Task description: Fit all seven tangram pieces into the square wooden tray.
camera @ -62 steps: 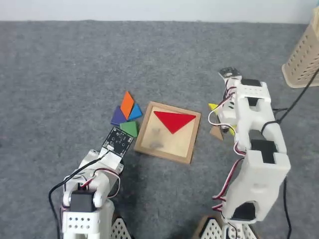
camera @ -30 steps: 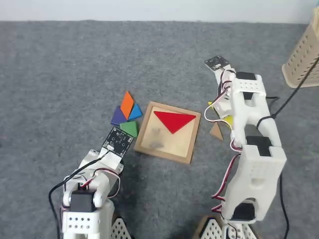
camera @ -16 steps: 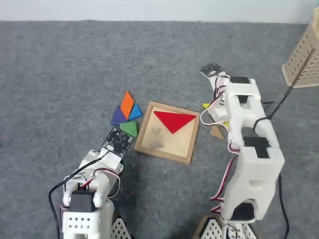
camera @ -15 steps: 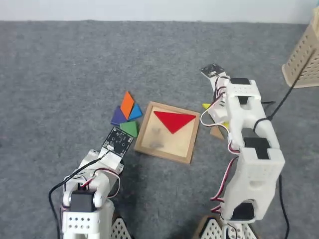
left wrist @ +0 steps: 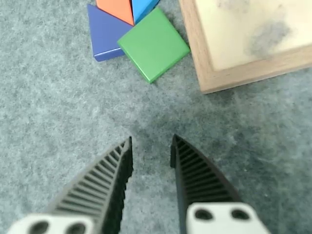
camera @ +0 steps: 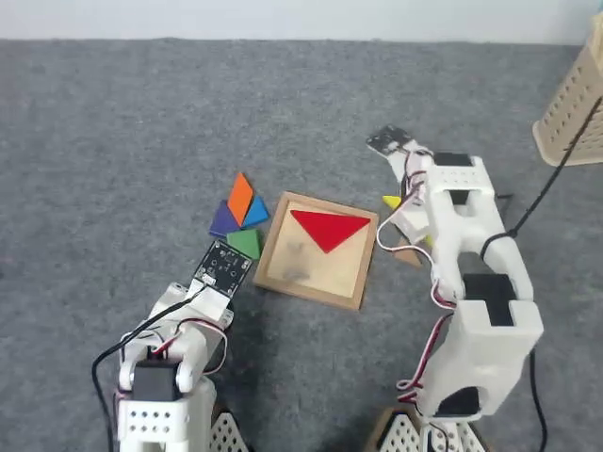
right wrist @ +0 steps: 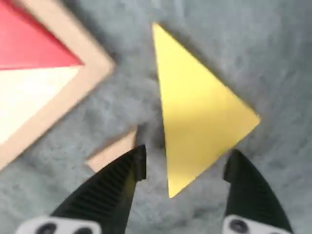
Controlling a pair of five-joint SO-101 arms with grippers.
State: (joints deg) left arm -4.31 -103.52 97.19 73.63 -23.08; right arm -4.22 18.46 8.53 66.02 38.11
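Tray (camera: 306, 271) lies mid-bench, with a red triangle (camera: 328, 228) at its far side. Yellow triangle (right wrist: 195, 117) lies just right of the tray, and the right hand (right wrist: 187, 155) is spread astride its tip. Left hand (left wrist: 151, 141) is spread over bare bench, near the green square (left wrist: 153, 45).

There are seven tangram pieces (camera: 328, 229), one square wooden tray (camera: 307, 295), two robot arms (camera: 468, 235) and one slatted beige container (camera: 577, 102).

Looks past the left gripper (left wrist: 151, 140), slightly parted over grey carpet (left wrist: 58, 107), to a green square (left wrist: 153, 45) touching a blue triangle (left wrist: 105, 34) beside the tray (left wrist: 229, 78).
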